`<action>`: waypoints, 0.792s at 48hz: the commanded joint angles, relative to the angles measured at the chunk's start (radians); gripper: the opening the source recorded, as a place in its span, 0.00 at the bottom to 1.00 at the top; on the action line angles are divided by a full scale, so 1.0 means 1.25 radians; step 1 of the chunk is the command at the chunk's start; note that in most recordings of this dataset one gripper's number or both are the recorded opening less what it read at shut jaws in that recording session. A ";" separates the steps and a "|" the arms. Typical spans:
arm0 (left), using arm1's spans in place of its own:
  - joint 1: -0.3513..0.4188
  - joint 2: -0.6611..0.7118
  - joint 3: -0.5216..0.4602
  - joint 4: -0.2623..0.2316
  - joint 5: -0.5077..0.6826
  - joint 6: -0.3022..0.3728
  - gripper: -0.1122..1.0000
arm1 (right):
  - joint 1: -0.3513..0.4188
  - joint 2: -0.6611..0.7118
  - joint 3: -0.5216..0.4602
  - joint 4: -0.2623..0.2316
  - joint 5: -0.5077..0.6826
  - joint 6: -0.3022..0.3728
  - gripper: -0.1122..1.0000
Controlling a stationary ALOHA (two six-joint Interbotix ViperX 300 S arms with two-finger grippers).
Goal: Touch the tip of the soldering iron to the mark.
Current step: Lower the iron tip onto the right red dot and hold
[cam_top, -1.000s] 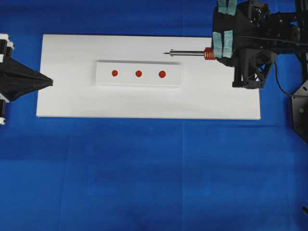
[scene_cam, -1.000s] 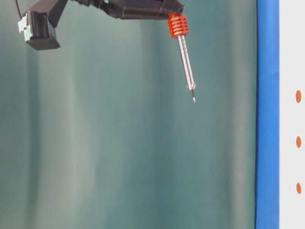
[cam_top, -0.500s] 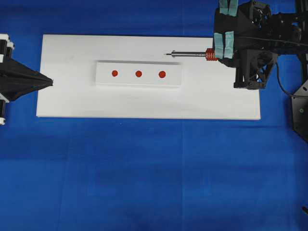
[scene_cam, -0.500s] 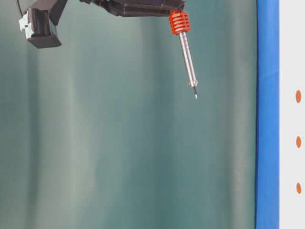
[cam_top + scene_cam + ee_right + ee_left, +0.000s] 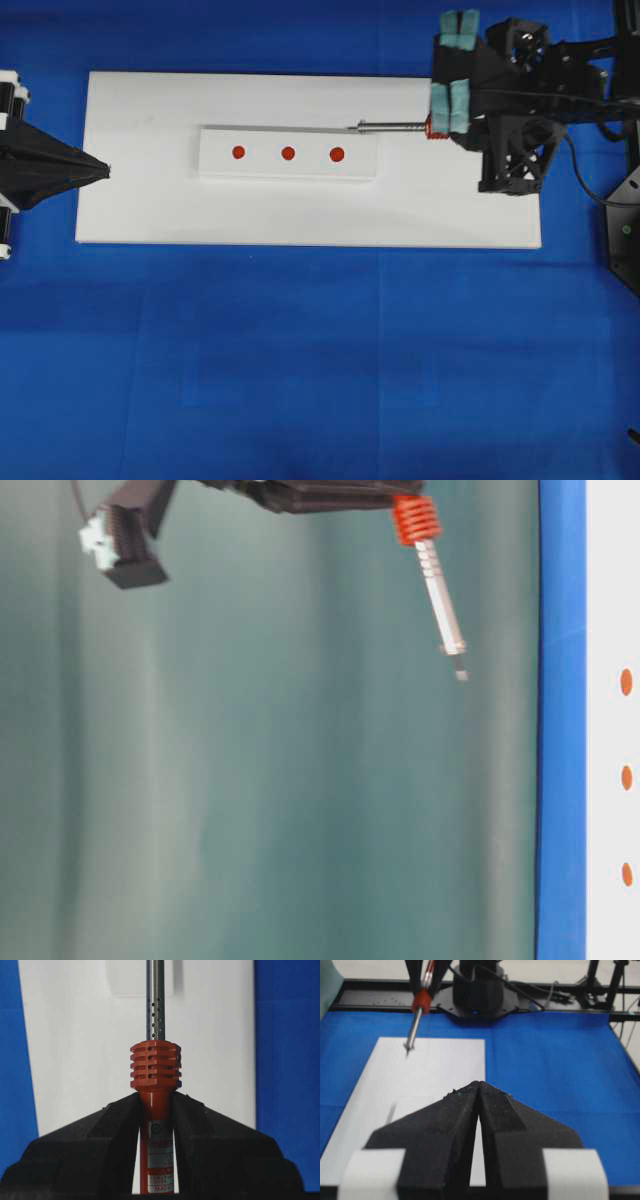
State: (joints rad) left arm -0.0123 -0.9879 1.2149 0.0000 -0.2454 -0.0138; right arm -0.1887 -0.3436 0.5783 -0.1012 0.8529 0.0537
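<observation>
Soldering iron held above the white board

The right gripper [image 5: 156, 1110] has its jaws clamped on the soldering iron [image 5: 392, 126], whose tip hangs in the air near the white block's [image 5: 288, 153] right end, short of the mark [image 5: 288, 153]. The left gripper [image 5: 478, 1091] has its jaws together.

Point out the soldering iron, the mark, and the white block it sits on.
soldering iron [image 5: 395, 126]: overhead view, on the silver shaft.
mark [image 5: 288, 153]: overhead view, centre of the middle red dot.
white block [image 5: 262, 168]: overhead view, bare top surface between the left and middle dots.
</observation>
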 commanded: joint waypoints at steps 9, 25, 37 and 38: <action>0.001 0.002 -0.010 0.002 -0.005 0.000 0.10 | 0.001 0.066 0.015 0.009 -0.058 0.000 0.16; 0.002 0.002 -0.010 0.002 -0.004 0.000 0.10 | -0.007 0.130 0.047 0.009 -0.121 -0.001 0.16; 0.002 0.004 -0.010 0.002 -0.004 -0.001 0.10 | -0.021 0.136 0.075 0.007 -0.167 -0.001 0.16; 0.002 0.004 -0.010 0.002 -0.004 0.000 0.10 | -0.021 0.137 0.076 0.007 -0.168 -0.001 0.16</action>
State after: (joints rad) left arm -0.0123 -0.9879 1.2149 0.0015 -0.2454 -0.0138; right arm -0.2117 -0.1672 0.6765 -0.0936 0.6611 0.0537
